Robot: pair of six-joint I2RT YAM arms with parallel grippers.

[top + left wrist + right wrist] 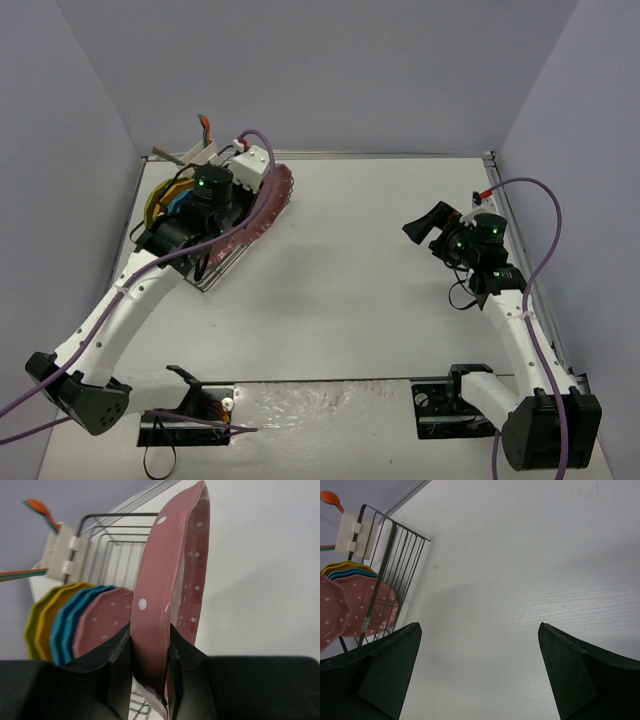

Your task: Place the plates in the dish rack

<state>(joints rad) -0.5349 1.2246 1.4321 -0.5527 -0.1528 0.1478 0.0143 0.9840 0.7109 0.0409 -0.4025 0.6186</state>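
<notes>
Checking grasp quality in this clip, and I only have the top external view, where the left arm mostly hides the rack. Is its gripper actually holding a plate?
Observer: Yes, the left wrist view shows the left gripper shut on the rim of a pink plate held on edge.
Operator: Anything racked already?
Observer: Upright in the dish rack stand yellow-green plates, teal plates and a second pink plate.
Operator: And the other arm?
Observer: The right gripper is open, only bare table between its fingers.

The left arm (120, 305) reaches from the lower left of the overhead frame to the upper left, the left gripper (150, 647) clamped on a pink plate (172, 555). At right, the right arm (517, 335) rises to mid-frame, the right gripper (477, 667) pointing left with its jaws spread wide.
</notes>
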